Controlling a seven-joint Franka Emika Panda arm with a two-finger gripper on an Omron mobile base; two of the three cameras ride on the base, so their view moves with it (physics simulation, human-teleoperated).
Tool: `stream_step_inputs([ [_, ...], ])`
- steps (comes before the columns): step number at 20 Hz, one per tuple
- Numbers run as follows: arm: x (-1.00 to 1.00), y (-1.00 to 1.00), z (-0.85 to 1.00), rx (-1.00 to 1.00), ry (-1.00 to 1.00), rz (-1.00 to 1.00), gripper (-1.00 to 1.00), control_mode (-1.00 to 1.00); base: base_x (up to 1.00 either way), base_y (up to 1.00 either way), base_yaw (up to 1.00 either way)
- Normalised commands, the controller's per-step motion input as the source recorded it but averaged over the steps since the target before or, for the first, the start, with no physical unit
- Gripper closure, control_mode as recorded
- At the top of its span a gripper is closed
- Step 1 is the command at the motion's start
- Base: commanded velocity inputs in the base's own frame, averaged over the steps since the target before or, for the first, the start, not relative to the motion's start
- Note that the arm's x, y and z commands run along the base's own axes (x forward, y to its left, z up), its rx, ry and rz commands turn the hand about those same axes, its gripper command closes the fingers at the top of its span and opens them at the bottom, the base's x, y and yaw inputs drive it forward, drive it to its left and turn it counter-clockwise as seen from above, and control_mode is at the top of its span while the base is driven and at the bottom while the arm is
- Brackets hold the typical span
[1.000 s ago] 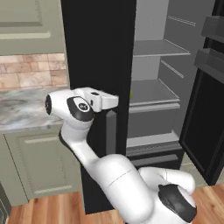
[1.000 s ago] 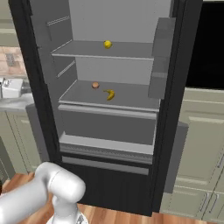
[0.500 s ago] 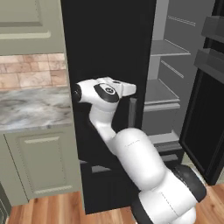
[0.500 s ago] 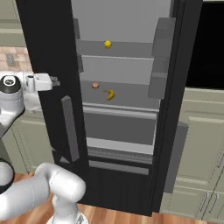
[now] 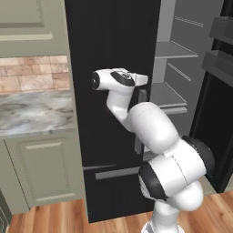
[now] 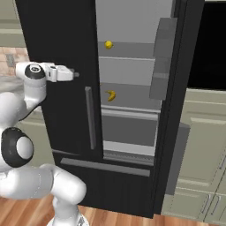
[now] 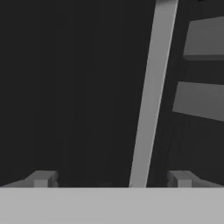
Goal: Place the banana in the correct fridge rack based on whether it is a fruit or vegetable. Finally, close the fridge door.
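Note:
The banana lies on the fridge rack, a pale-grey shelf with a thick lighter front lip, seen through the gap left by the door. That rack also shows from the left side. My gripper is open and holds nothing, its tips against the outer face of the black left fridge door, just left of the grey vertical handle. In the hand view the gripper faces the dark door, with a strip of the fridge's interior showing past the door's edge.
A small round yellow fruit sits on the shelf above. The right fridge door stands open with grey bins. A marble counter and pale cabinets are left of the fridge.
The left fridge door has swung further toward shut with my gripper on its outer face, so less of the interior shows. The banana has not moved.

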Motion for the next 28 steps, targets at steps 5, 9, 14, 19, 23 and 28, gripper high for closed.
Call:
stream_step_inputs([
  [5, 0.52, -0.23, 0.0, 0.0, 0.0, 0.02, -1.0, -1.0, 0.0, 0.0, 0.0],
  [9, 0.42, -0.03, 0.0, 0.0, 0.01, 0.0, -1.0, -1.0, 0.0, 0.0, 0.0],
  [14, -0.26, -0.02, 0.12, 0.02, 0.04, 0.03, -1.0, -1.0, 0.0, 0.0, 0.0],
  [19, -1.0, 0.0, 0.29, 0.02, 0.0, 0.08, -1.0, -1.0, 0.0, 0.0, 0.0],
  [23, -1.0, -0.32, 0.07, 0.08, 0.0, 0.11, -1.0, -1.0, 0.0, 0.0, 0.0],
  [28, -1.0, -0.49, 0.11, 0.1, 0.02, 0.16, -1.0, -1.0, 0.0, 0.0, 0.0],
])
